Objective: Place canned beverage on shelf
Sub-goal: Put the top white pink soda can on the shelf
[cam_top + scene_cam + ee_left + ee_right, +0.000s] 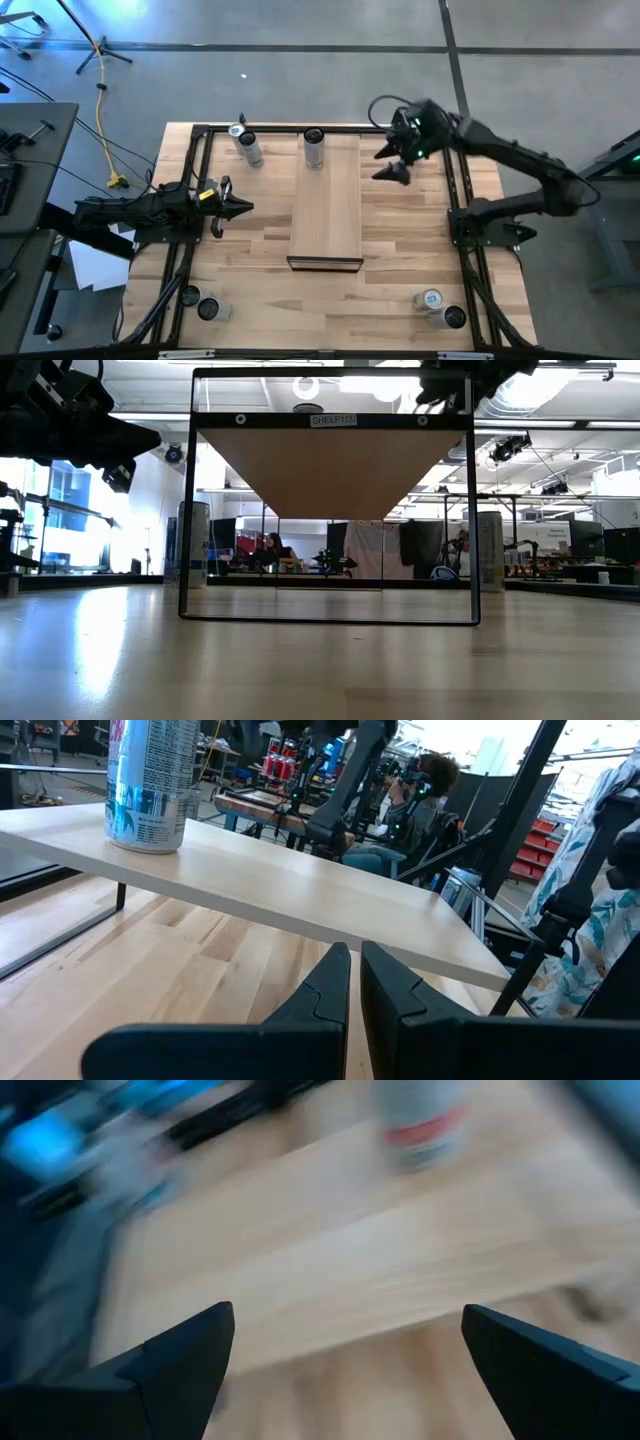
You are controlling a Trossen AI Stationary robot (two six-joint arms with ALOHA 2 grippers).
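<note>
shelf (326, 205): mid-table, running front to back
can on shelf (314, 148): upright at far end
second can (247, 146): on tabletop, just left of shelf's far end
left gripper (243, 207): left of shelf
right gripper (392, 162): right of shelf's far end
near-corner cans (440, 310): front right; others (205, 308) front left

Grey concrete floor (300, 80), yellow cable (103, 130), bright ceiling lights (545, 425).

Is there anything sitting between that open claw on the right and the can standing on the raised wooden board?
Nothing visible does. The right gripper, fingers spread, hovers beside the shelf, and only bare shelf board separates it from the can standing at the shelf's far end.
</note>
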